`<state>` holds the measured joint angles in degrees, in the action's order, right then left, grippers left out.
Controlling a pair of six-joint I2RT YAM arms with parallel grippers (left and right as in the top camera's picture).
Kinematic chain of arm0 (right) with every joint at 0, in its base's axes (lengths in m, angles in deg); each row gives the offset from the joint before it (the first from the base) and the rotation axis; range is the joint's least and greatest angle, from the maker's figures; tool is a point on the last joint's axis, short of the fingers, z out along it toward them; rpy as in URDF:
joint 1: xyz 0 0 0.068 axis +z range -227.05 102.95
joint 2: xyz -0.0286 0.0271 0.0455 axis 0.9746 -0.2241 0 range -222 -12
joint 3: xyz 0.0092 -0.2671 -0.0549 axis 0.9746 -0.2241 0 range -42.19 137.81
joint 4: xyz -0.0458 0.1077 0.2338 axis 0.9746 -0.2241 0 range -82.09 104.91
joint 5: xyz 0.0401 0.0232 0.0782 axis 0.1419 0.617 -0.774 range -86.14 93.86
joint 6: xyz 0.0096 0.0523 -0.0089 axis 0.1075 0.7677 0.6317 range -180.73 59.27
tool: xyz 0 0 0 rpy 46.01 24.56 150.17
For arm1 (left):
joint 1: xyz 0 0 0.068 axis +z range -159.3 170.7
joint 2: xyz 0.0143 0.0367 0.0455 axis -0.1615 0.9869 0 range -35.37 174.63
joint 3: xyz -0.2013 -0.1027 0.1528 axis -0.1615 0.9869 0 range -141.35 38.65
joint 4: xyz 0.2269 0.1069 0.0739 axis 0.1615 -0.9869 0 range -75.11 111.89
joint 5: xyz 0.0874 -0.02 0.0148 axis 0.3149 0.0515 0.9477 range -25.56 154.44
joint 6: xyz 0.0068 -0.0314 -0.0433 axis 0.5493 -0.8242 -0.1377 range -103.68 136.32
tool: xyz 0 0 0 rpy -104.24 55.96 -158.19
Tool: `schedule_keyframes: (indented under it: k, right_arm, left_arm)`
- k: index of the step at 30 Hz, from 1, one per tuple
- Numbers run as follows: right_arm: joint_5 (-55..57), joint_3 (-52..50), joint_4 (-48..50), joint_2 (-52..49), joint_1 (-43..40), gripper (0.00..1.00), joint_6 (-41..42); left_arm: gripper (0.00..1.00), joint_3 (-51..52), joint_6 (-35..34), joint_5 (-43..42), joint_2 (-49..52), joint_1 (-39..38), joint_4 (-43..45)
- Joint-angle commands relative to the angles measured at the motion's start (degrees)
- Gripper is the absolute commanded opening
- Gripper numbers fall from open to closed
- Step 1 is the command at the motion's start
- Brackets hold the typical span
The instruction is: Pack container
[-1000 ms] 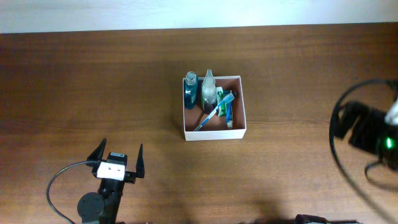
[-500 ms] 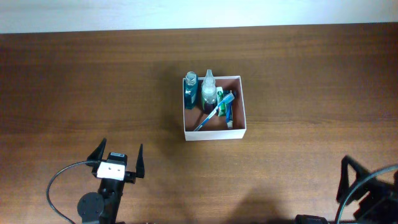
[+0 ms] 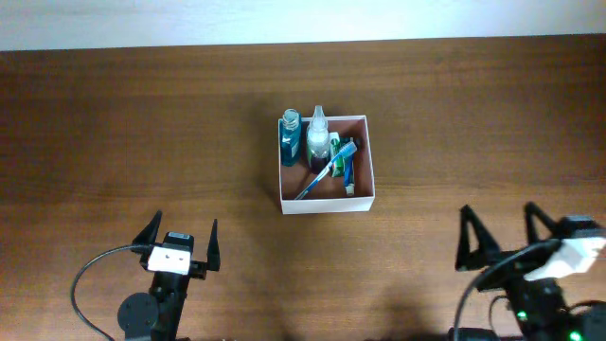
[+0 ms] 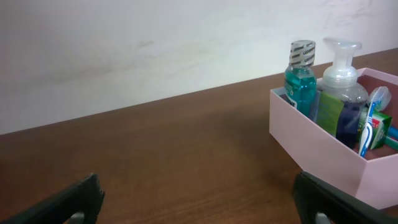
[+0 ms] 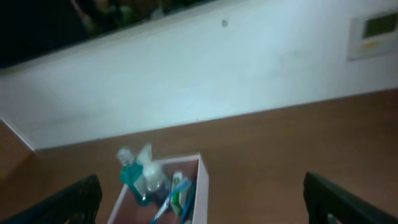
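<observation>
1. Task object: the container (image 3: 328, 203) sits just right of centre in the overhead view, resting flat on the table (image 3: 142, 114).
2. Contents: a teal bottle (image 3: 290, 137) and a clear pump bottle (image 3: 318, 137) stand upright along the left part of its upper wall. A blue toothbrush (image 3: 322, 177) lies diagonally across the floor, with a green-and-white packet (image 3: 348, 170) beside it.
3. Left gripper (image 3: 186, 219): lower left of the frame, jaws spread wide, holding nothing, well apart from the container.
4. Right gripper (image 3: 498, 213): lower right of the frame, jaws likewise spread and empty, well apart from the container.
5. Loose items: none visible on the table in any view.
6. Step in hand, as judged: the packing looks complete or very nearly so, with both arms clear of the work.
7. Next move, as judged: no pick is called for. If a lid belongs to this container, none is in view.
</observation>
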<state>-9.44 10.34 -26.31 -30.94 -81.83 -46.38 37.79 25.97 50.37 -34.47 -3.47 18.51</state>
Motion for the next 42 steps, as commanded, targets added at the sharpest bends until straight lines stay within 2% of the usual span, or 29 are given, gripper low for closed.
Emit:
schedule_keyframes:
  k: [1,4,6,13,16,27,33,42]
  right_arm:
    - [-3.0,-7.5,0.9,3.8,1.9,0.99,-0.4]
    - [-1.8,-13.0,2.7,5.2,2.9,0.99,-0.4]
    - [-0.3,-16.6,8.3,5.8,3.3,0.99,-0.9]
    - [-0.4,-28.2,26.3,8.6,6.1,0.99,-11.8]
    - [-0.4,-32.3,31.3,10.6,6.4,0.99,-12.9]
    - [2.6,-41.3,35.1,18.8,6.2,0.99,-13.0]
    - [2.8,-41.7,36.2,18.7,6.0,0.99,-18.1]
    - [2.8,-45.0,42.0,18.7,2.8,0.99,-18.2]
  left_arm:
    - [0.99,0.3,0.7,0.4,-0.2,0.3,-0.1]
    - [0.99,0.3,0.7,0.4,-0.2,0.3,-0.1]
    - [0.99,0.3,0.7,0.4,-0.2,0.3,-0.1]
    - [0.99,0.3,0.7,0.4,-0.2,0.3,-0.1]
    - [0.99,0.3,0.7,0.4,-0.2,0.3,-0.1]
    - [0.99,0.3,0.7,0.4,-0.2,0.3,-0.1]
    - [0.99,0.3,0.7,0.4,-0.2,0.3,-0.1]
    - [0.99,0.3,0.7,0.4,-0.2,0.3,-0.1]
